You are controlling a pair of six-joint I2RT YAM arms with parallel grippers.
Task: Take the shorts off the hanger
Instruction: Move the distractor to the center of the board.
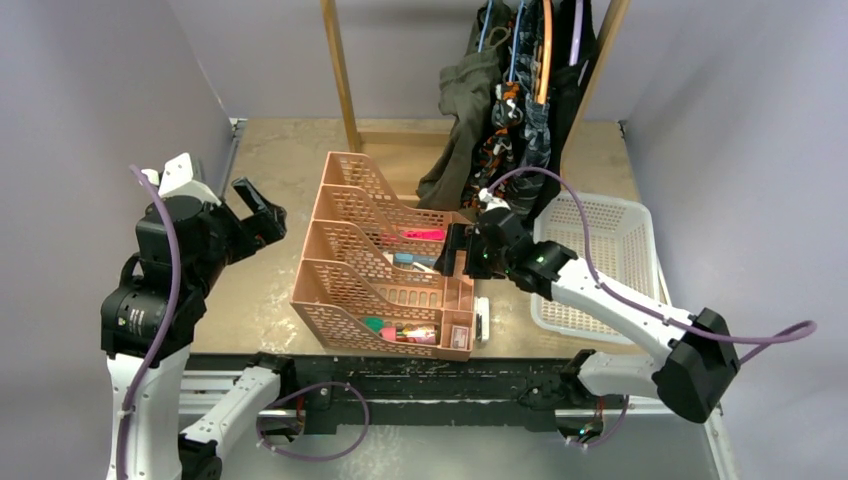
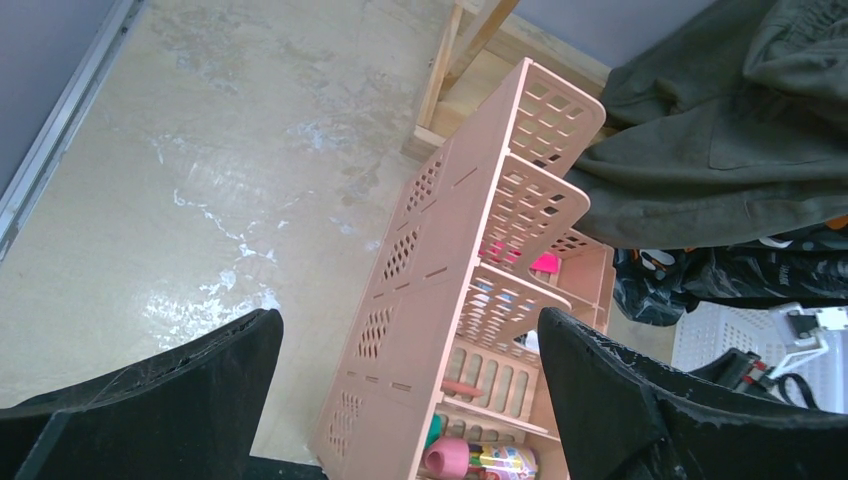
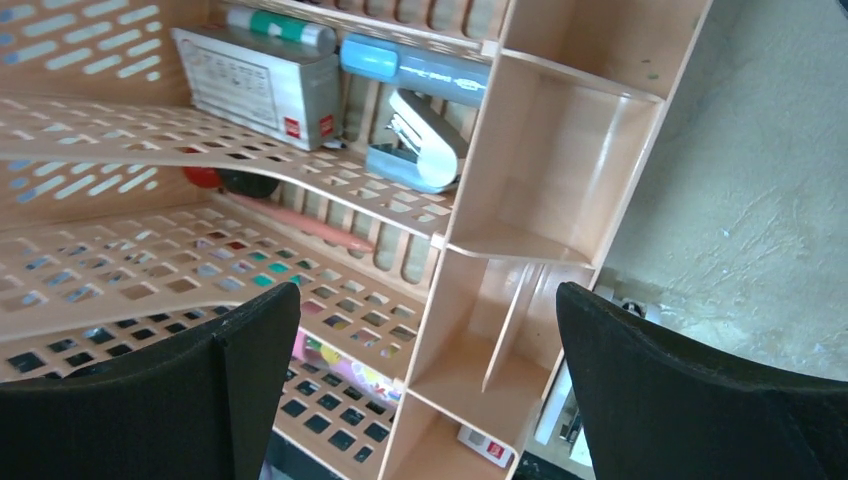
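In the top view the shorts [image 1: 505, 110] hang bunched on coloured hangers [image 1: 545, 50] from the wooden rack [image 1: 340, 70] at the far side of the table, the olive pair [image 1: 462, 110] outermost on the left. None lies in the white basket [image 1: 600, 250], so no removal shows as done. The left gripper [image 1: 262, 212] hovers well apart on the left, and the right gripper [image 1: 452, 250] sits over the pink organizer [image 1: 350, 240], below the shorts. The left wrist view shows wide, empty jaws, with the olive pair and an orange camouflage pair [image 2: 700, 275] beyond the organizer. The right wrist view shows jaws spread and empty over organizer shelves, with no shorts in sight. By my reading, the whole job remains.
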